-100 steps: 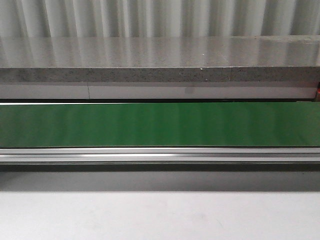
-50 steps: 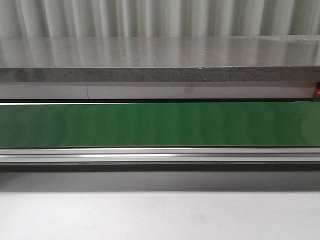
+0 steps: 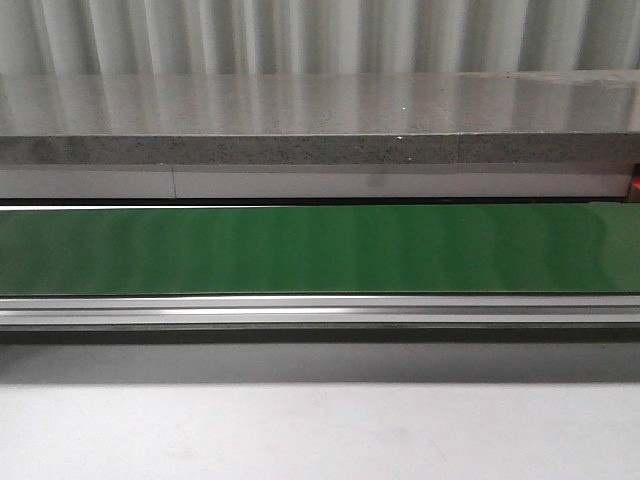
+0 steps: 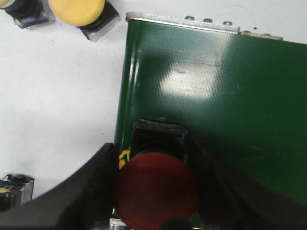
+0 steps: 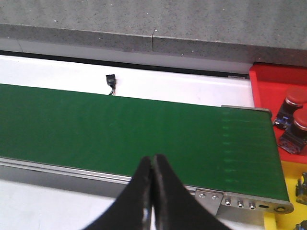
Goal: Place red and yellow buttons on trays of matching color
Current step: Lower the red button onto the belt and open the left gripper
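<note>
Left pincer (image 4: 156, 201) is opening around a red button (image 4: 156, 189) over the end of the green belt (image 4: 230, 96); right pincer (image 5: 152, 191) hangs closed and empty above the belt's near rail. Two red buttons (image 5: 296, 115) already sit in the red tray (image 5: 268, 79) at its 2 o'clock. Yellow buttons (image 4: 79, 12) still lie on the table (image 4: 62, 96), so I judge sorting partly done.

Back wall: pale corrugated panels (image 3: 300, 35), vertical ribs.
Ledge: grey speckled stone slab (image 3: 300, 125), glossy top reflecting the ribs.
Table: white surface (image 3: 300, 435), shadowed along its far edge.
Light: soft, overhead.
</note>
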Available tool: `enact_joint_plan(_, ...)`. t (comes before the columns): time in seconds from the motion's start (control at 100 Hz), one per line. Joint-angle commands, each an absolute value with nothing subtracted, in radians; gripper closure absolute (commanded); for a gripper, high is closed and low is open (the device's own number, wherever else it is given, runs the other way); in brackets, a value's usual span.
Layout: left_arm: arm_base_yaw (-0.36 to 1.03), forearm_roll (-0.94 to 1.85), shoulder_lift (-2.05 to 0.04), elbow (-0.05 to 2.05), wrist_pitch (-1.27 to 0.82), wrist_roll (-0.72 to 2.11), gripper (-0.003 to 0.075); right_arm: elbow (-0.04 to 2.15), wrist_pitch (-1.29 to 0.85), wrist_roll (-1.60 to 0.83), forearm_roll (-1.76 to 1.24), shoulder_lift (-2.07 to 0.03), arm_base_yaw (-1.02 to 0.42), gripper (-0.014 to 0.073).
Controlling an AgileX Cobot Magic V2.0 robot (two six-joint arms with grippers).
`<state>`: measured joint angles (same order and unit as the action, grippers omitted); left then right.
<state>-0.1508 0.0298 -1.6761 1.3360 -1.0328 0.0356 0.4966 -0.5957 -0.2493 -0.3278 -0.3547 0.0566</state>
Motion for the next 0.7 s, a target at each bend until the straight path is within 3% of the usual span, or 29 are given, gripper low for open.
enact_joint_plan(0.0,-0.144,0.038,-1.638,1.363,-1.013,0.026,0.0317,0.522,-0.532,-0.259,-0.337,-0.361,0.056,0.066)
enact_joint_plan(0.06,-0.144,0.046,-1.638,1.363,-1.005,0.026,0.0209,0.522,-0.532,-0.259,-0.337,-0.361,0.056,0.066)
enact_joint_plan(0.13,-0.144,0.048,-1.638,1.363,-0.996,0.026,0.015,0.522,-0.532,-0.259,-0.337,-0.361,0.056,0.066)
enact_joint_plan(0.69,-0.193,0.044,-1.638,1.526,-0.949,-0.07,0.0167,0.522,-0.532,-0.259,-0.337,-0.361,0.056,0.066)
